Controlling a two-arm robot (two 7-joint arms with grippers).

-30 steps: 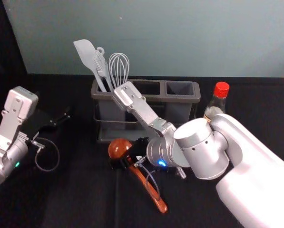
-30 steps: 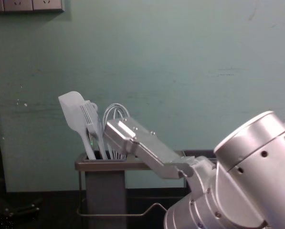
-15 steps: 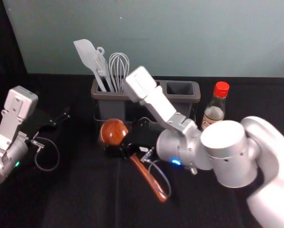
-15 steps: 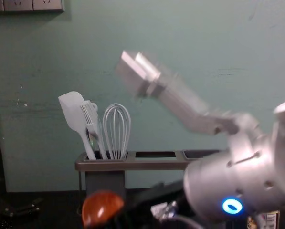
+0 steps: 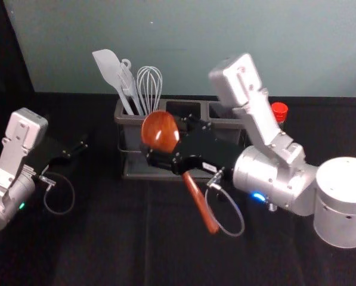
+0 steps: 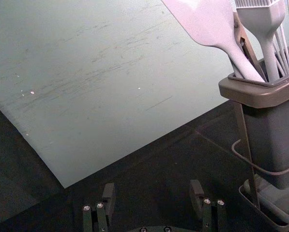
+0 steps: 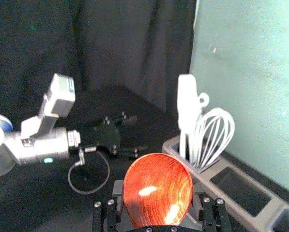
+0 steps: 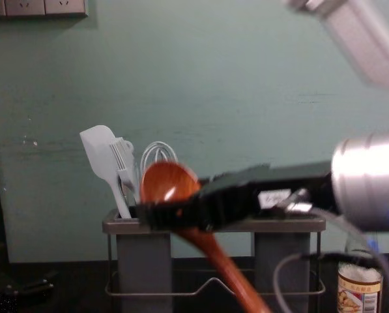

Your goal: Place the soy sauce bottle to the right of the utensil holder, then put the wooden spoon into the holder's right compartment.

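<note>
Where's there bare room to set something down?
One bare patch lies between the left gripper and the spoon's handle, another right of that handle, nearer than the right arm. It's crowded at the holder: utensils fill its left compartment, the right gripper holds the spoon before it, and the bottle stands to its right.

Printed label [image 8: 359, 295] on the soy sauce bottle [image 8: 359, 264], white sticker [image 8: 273, 198] on the right gripper [image 5: 164, 136], wording on both unreadable
</note>
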